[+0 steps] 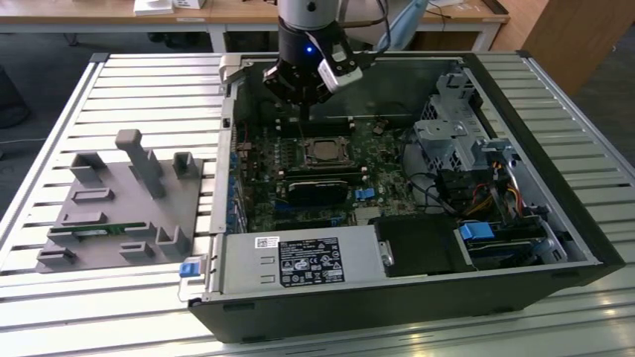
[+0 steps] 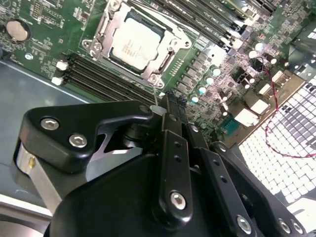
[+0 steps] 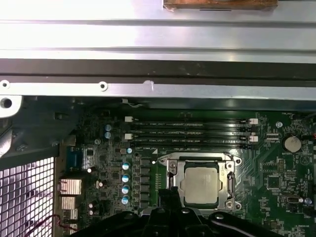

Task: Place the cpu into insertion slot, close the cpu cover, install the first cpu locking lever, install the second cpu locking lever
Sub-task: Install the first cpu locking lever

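Claw (image 1: pixel 303 115) pinched narrow above open computer case (image 1: pixel 397 301) on slatted metal table (image 1: pixel 149 82)

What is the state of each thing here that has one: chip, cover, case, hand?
cpu, seated in the insertion slot.
cpu cover, closed down around the cpu.
computer case, open on top, lying flat.
hand, hovering over the board, clear of the cpu.

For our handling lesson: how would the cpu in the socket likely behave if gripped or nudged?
The cpu looks flat and metal-topped, so probably stiff and unlikely to roll. Its smooth pale top may be slippery. Framed by the cpu cover, it probably would not slide if pushed.
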{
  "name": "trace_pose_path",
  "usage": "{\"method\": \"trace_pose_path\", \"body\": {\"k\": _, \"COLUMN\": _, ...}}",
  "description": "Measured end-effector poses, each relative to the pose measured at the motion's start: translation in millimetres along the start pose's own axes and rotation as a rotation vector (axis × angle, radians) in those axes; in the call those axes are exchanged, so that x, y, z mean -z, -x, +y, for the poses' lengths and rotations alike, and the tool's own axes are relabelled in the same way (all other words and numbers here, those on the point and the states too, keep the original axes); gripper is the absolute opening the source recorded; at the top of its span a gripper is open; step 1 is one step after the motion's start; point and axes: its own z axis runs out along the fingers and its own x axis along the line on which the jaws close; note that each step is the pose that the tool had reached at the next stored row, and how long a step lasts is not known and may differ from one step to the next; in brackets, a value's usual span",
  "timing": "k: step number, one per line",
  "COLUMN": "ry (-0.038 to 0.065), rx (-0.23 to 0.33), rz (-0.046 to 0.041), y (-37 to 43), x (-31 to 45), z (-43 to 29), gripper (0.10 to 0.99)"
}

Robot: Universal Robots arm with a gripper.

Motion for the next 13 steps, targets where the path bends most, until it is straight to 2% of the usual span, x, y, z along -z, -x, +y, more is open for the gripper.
{"method": "trace_pose_path", "body": {"k": 1, "ry": -0.004, "rx": 0.002, "rz": 0.0002, "y": -1.0, "x": -0.2, "z": 0.0, "gripper": 0.106}}
{"method": "trace_pose_path", "body": {"k": 4, "ry": -0.005, "rx": 0.004, "rz": -0.0009, "y": -3.4, "x": -0.8, "z": -0.1, "gripper": 0.106}}
{"method": "trace_pose_path", "body": {"k": 7, "ry": 0.0, "rx": 0.005, "rz": -0.002, "y": -5.3, "x": -1.3, "z": -0.1, "gripper": 0.106}}
{"method": "trace_pose_path", "body": {"k": 13, "ry": 0.001, "rx": 0.005, "rz": -0.0019, "y": -5.8, "x": -1.9, "z": -0.2, "gripper": 0.106}}
